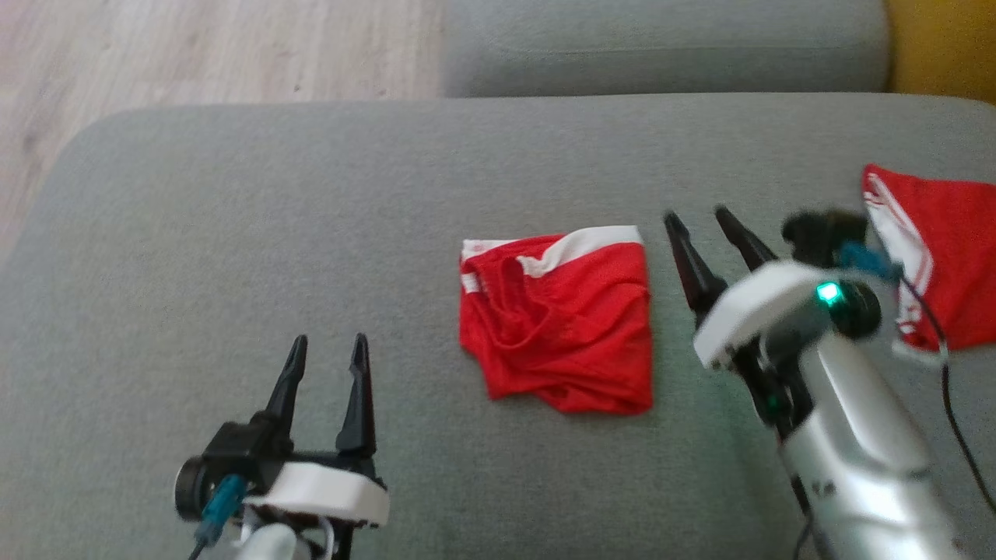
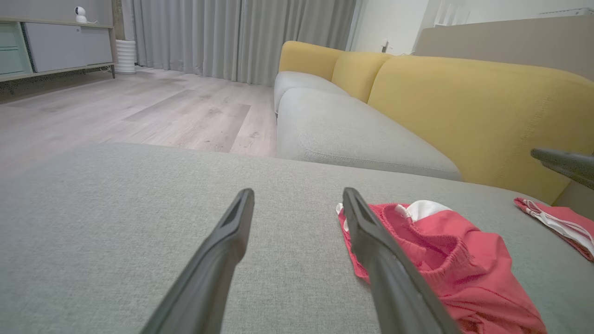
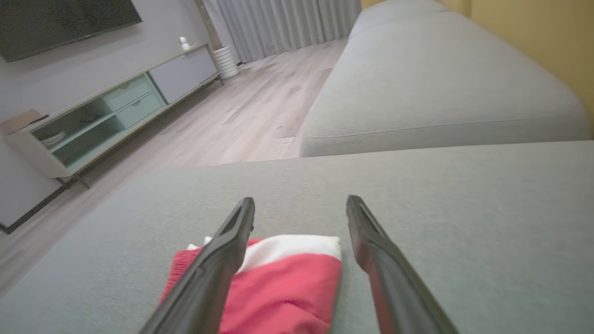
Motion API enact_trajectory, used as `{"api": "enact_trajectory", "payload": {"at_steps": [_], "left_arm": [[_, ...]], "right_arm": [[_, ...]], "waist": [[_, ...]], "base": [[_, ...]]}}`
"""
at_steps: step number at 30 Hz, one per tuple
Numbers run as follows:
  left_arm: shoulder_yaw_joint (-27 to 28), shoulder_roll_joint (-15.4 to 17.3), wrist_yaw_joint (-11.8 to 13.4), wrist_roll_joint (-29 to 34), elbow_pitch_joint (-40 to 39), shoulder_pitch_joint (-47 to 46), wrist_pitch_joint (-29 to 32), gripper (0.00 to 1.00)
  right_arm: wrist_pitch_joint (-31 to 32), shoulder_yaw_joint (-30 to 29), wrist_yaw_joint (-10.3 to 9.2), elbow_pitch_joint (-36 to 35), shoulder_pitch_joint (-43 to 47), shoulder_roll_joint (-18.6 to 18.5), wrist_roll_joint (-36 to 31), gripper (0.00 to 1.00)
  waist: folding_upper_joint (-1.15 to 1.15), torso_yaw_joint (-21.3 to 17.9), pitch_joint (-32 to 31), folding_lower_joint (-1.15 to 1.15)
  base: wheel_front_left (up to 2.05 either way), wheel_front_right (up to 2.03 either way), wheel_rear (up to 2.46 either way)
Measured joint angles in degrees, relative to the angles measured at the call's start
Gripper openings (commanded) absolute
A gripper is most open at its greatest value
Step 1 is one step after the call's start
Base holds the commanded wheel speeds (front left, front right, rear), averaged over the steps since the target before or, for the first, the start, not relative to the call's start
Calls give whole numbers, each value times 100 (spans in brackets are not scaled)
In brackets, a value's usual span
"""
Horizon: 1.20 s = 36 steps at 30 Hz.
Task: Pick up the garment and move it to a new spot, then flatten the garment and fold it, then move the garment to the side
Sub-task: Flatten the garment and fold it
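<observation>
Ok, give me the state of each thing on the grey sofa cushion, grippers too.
Red fabric garment with white band: roughly folded, lying flat, unheld.
Second red garment with white stripes: lying loose, unheld.
Left gripper: open, empty.
Right gripper: open, empty, just right of the folded garment.

Left gripper (image 1: 330,342) points straight ahead, fingers spread wide; right gripper (image 1: 696,215) angles leftward, fingers equally spread

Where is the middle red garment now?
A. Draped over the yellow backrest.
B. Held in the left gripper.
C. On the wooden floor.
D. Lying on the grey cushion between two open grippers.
D: the red garment lies on the grey cushion, with the left gripper and right gripper open either side, neither holding it.
</observation>
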Motion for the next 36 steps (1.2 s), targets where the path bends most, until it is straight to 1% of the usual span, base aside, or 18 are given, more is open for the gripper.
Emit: {"api": "enact_trajectory", "payload": {"at_steps": [4,8,13,17,20,25,27,36], "left_arm": [[133,48,20,-42,118,203,-99,100],[170,98,63,-75,197,498,-152,100],[291,115,73,-75,280,670,-218,100],[360,131,114,-76,303,805,-250,100],[391,140,116,-76,302,962,-252,100],[479,145,125,-74,292,1074,-289,100],[482,145,166,-74,286,1074,-299,100],[481,145,168,-64,265,1073,-300,100]], "right_arm": [[-361,-404,0,-328,711,37,-548,100],[-693,-790,0,-816,1422,157,-1004,100],[-939,-982,0,-1412,2210,212,-1373,100],[-1027,-1023,0,-1735,2580,270,-1270,100],[-1032,-1012,0,-1838,2739,286,-1191,100],[-1120,-985,0,-1859,2859,290,-1124,100],[-1121,-982,0,-1859,2857,290,-1124,100],[-1120,-967,0,-1809,2856,291,-1172,100]], "waist": [[0,-227,-158,0],[0,-363,-338,-1],[0,-434,-437,-1],[0,-442,-480,-1],[0,-450,-507,-1],[0,-444,-535,0],[0,-428,-537,0],[0,-361,-502,0]], "base": [[0,0,0],[0,0,0],[0,0,0],[0,0,0],[0,0,0],[0,0,0],[0,0,0],[0,0,0]]}}
